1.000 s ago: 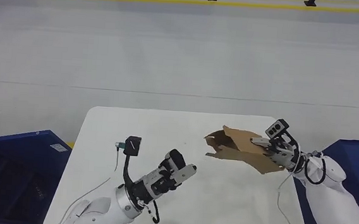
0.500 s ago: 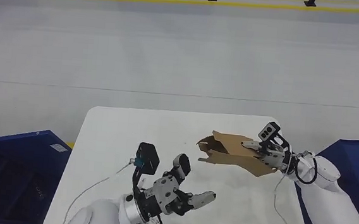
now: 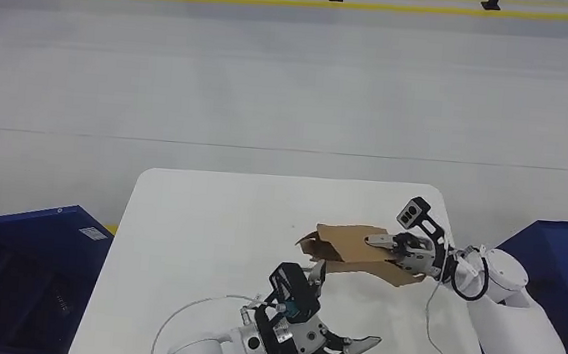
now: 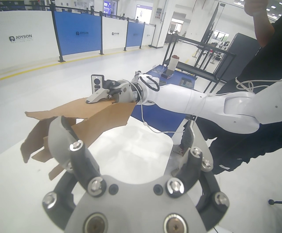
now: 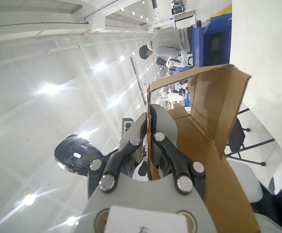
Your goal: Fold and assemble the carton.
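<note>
Two grippers logged: the right gripper [image 3: 377, 243] is clamped on the upper panel of the brown carton [image 3: 343, 250], which sits tilted over the white table [image 3: 210, 221] on the right arm's side. I cannot tell whether its loose flaps touch the surface. The left gripper [image 4: 124, 128] hangs spread wide, grasping nothing, near the carton; I note printed logos on the partition panels [image 4: 24, 37].
</note>
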Robot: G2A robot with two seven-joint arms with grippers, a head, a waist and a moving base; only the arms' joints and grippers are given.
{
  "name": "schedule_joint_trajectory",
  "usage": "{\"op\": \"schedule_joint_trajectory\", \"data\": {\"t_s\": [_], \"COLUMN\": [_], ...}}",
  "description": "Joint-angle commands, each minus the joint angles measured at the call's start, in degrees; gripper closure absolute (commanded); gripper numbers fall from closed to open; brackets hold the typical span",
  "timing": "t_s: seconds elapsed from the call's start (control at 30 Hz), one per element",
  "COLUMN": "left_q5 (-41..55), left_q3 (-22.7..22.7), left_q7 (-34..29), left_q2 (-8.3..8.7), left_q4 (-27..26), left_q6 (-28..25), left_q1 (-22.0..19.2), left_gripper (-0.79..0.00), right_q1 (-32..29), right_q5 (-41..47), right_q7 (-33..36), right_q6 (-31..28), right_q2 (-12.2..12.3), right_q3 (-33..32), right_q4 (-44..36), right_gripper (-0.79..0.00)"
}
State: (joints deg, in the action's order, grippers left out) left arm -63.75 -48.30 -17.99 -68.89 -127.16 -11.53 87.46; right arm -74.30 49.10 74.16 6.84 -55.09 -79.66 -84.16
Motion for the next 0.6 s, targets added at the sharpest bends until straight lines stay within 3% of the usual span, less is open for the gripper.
{"op": "schedule_joint_trajectory", "data": {"t_s": [0.0, 0.57], "left_q5": [0.5, 4.1], "left_q3": [0.5, 1.3], "left_q7": [-0.9, -3.8], "left_q2": [-0.22, -0.92], "left_q4": [0.8, 3.0], "left_q6": [0.6, 1.8], "left_q1": [-0.9, -3.0], "left_gripper": [-0.785, -0.785], "right_q1": [-0.2, -0.9], "right_q5": [-0.1, 0.9], "right_q7": [0.6, 3.3], "right_q6": [0.0, -1.8], "right_q2": [0.0, 0.2], "right_q3": [0.0, -1.2], "right_q4": [-0.1, -2.1], "right_gripper": [0.0, 0.0]}}
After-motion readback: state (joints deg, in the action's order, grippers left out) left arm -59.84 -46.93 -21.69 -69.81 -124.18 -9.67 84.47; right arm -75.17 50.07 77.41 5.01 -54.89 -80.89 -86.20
